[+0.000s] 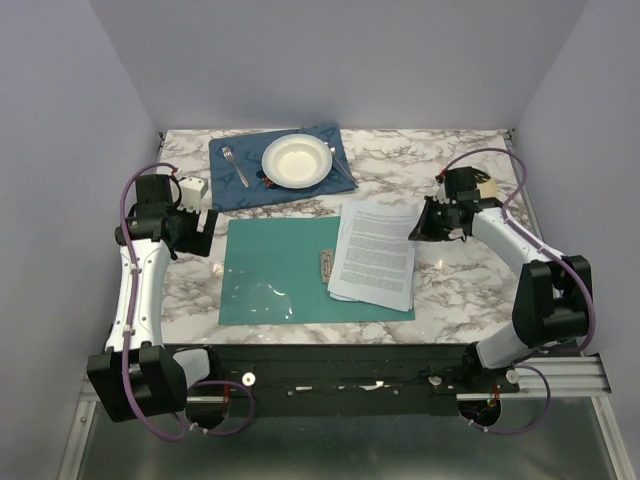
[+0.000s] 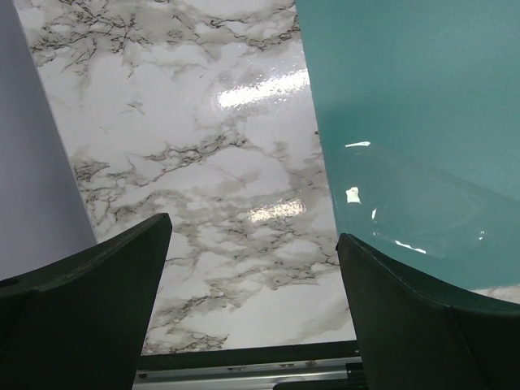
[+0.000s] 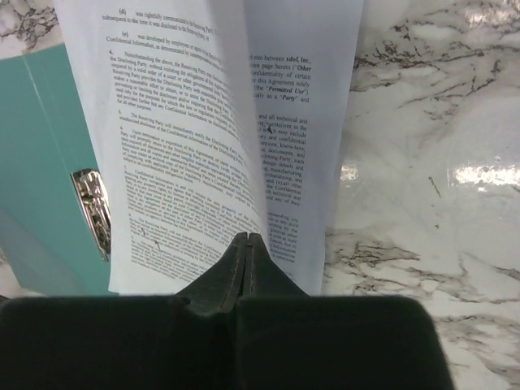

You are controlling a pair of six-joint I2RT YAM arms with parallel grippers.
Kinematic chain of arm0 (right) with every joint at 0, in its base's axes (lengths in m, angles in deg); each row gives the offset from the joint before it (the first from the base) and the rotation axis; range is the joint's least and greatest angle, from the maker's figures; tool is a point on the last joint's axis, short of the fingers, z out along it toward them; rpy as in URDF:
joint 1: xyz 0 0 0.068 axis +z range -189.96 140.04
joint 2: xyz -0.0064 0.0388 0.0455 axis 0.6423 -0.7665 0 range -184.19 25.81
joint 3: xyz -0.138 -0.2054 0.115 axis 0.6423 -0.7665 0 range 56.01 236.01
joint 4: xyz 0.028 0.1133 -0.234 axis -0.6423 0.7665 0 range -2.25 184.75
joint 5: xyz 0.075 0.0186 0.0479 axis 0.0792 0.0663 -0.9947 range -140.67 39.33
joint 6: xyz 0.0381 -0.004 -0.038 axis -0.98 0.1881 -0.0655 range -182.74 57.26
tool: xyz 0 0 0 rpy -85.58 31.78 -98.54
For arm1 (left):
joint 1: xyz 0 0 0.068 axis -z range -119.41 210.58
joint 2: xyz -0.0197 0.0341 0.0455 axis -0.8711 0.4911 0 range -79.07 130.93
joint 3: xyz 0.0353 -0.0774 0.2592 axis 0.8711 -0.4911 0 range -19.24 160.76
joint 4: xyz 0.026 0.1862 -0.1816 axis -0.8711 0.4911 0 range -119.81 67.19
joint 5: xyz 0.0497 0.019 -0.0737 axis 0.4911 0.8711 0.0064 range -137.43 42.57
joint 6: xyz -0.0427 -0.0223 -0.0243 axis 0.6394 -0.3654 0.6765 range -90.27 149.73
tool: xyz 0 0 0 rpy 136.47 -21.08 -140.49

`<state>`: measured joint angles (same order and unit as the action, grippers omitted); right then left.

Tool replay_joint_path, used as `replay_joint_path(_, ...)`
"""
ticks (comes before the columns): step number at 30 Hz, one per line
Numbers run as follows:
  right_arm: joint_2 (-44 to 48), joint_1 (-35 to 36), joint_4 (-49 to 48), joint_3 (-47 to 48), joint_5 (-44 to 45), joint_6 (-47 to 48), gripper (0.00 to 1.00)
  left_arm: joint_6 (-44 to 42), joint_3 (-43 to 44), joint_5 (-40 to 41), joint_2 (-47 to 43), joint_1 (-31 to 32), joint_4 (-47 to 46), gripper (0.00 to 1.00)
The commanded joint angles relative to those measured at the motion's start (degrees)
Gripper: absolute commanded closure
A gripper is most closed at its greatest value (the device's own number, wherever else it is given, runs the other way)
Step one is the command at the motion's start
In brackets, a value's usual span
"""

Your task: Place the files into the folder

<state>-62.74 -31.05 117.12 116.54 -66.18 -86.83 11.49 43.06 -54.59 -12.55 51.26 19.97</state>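
Files [image 1: 372, 255] edge — pinched by right gripper [image 3: 248, 237] | folder [image 1: 280, 270] left half bare

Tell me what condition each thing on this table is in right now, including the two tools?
Folder: open, lying flat.
Papers: on the folder's right half, overhanging its far edge, top sheet buckled.
Left tool: open, above bare table beside the folder.
Right tool: shut on the papers' edge.
Plate: empty, upright on the blue mat.
Fork: lying flat beside the plate.
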Motion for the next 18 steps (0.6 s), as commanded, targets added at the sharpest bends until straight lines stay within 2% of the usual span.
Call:
replay_joint_path(1,2.24,-0.21,-1.06,-2.08,-1.63,-0.60,0.99,-0.48,0.36,-0.49,-1.48,-0.35,0.50,0.01)
replay_joint_path(6,2.16,-0.12,-1.15,-1.12,-2.42,-0.43,0.99,-0.66,0.28,0.04,-1.83,-0.35,0.49,0.01)
replay_joint_path(9,1.28,-0.12,0.07,-0.42,0.11,-0.34,0.99,-0.83,0.10,0.13,-2.10,-0.35,0.49,0.01)
replay_joint_path(10,0.93,-0.12,1.04,-0.33,1.87,-0.25,0.94,-1.01,0.01,0.13,-2.27,-0.35,0.32,0.01)
replay_joint_path(11,0.67,-0.12,1.83,-0.50,3.62,-0.51,0.73,-1.01,-0.08,0.13,-2.36,-0.43,0.32,0.01)
replay_joint_path(12,0.58,-0.12,1.92,-0.85,5.99,-0.51,0.66,-1.10,-0.16,0.21,-2.54,-0.35,0.32,0.01)
replay_joint_path(15,-1.53,-0.21,2.36,-1.47,7.94,-0.16,0.57,-1.27,-0.69,0.21,-2.54,-0.43,0.05,0.01)
replay_joint_path(18,-4.07,-0.21,2.01,-2.26,8.12,-0.42,0.56,-1.45,-1.04,0.30,-2.63,-0.35,-0.03,0.01)
